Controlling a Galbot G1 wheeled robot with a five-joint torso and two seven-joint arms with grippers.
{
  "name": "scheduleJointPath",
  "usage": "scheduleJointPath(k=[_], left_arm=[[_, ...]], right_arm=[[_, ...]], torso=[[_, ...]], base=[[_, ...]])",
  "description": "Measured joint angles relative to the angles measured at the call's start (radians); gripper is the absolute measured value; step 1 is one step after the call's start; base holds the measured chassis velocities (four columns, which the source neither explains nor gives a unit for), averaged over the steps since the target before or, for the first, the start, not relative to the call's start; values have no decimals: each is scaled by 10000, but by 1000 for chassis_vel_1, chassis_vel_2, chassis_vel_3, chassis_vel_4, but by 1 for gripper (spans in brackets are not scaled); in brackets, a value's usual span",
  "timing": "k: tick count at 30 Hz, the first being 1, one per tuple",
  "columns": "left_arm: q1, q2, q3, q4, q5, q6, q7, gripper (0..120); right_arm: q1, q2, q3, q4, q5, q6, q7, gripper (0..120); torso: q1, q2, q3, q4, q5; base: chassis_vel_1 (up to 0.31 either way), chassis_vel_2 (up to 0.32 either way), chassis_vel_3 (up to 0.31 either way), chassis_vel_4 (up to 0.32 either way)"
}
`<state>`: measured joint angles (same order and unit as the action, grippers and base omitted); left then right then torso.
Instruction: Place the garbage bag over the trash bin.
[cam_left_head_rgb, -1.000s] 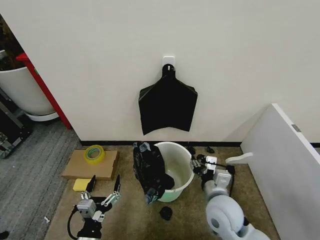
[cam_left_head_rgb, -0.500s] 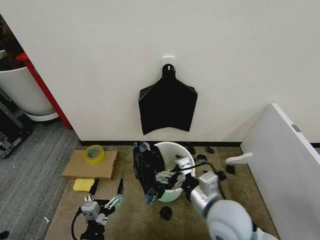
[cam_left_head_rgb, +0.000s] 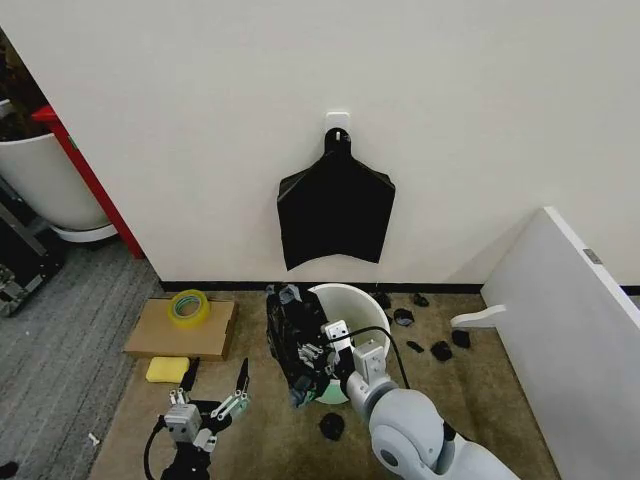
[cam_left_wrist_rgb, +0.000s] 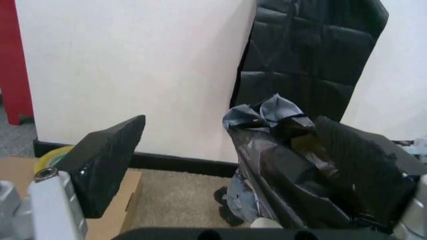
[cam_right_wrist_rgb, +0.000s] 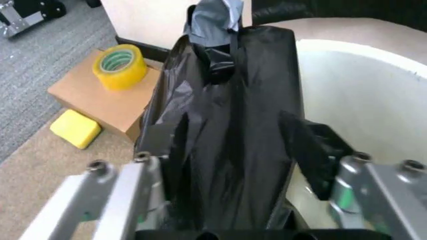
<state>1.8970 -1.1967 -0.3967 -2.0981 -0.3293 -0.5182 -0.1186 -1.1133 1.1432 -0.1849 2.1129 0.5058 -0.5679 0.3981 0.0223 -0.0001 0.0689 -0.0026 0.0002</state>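
The cream-white trash bin (cam_left_head_rgb: 362, 296) stands on the carpet by the wall. The crinkled black garbage bag (cam_left_head_rgb: 292, 335) hangs bunched over the bin's left rim, down its outer side. My right gripper (cam_left_head_rgb: 310, 355) reaches across the bin from the right and is open. In the right wrist view its fingers (cam_right_wrist_rgb: 312, 150) straddle the garbage bag (cam_right_wrist_rgb: 230, 115), beside the trash bin's rim (cam_right_wrist_rgb: 360, 55). Low on the left, my left gripper (cam_left_head_rgb: 215, 376) is open and apart from the bag. The left wrist view shows the garbage bag (cam_left_wrist_rgb: 287, 150) ahead of its pads (cam_left_wrist_rgb: 107, 160).
A flat black fan-shaped bundle (cam_left_head_rgb: 335, 215) hangs on the wall above the bin. Left of the bin lie a cardboard box (cam_left_head_rgb: 160, 335) with yellow tape (cam_left_head_rgb: 187, 307) and a yellow sponge (cam_left_head_rgb: 165, 369). Black scraps (cam_left_head_rgb: 331, 426) dot the carpet. A white panel (cam_left_head_rgb: 570, 320) stands on the right.
My right arm has swung from the bin's right side across its mouth to the bag on the left rim. The left gripper has sunk slightly lower in the view.
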Motion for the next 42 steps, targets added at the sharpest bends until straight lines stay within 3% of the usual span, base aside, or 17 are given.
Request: scheduleJointPath(k=[12, 23, 29, 32, 35, 37, 42], left_arm=[[-51, 96, 27, -80, -117, 132, -43, 100], [-544, 587, 649, -722, -270, 1070, -317, 100], [-1197, 1185, 981, -867, -414, 2270, -706, 100], [-1625, 1605, 1144, -1042, -813, 3342, -1254, 100], [-2388, 2138, 1314, -1367, -1801, 4731, -1919, 100], [-2607, 2245, 1354, -1442, -2056, 5012, -2019, 100], [-3880, 2637, 1533, -1906, -3933, 6829, -2718, 99]], right_arm=[[138, 74, -84, -230, -118, 31, 279, 1], [-31, -277, 456, 243, 94, -34, 546, 0], [-144, -416, 602, 244, 157, 15, 627, 0], [-157, -414, 603, 232, 159, 21, 641, 0], [-183, -373, 586, 206, 143, 22, 662, 0], [-186, -357, 580, 203, 137, 21, 664, 0], [-94, -284, 490, 121, 92, 6, 670, 0]], torso=[[0, 0, 0, 1, 1], [0, 0, 0, 1, 0], [0, 0, 0, 0, 0], [0, 0, 0, 3, -1], [0, 0, 0, 1, 0], [0, 0, 0, 2, -1], [0, 0, 1, -2, 1]], base=[[0, 0, 0, 0], [0, 0, 0, 0], [0, 0, 0, 0], [0, 0, 0, 0], [0, 0, 0, 0], [0, 0, 0, 0], [0, 0, 0, 0]])
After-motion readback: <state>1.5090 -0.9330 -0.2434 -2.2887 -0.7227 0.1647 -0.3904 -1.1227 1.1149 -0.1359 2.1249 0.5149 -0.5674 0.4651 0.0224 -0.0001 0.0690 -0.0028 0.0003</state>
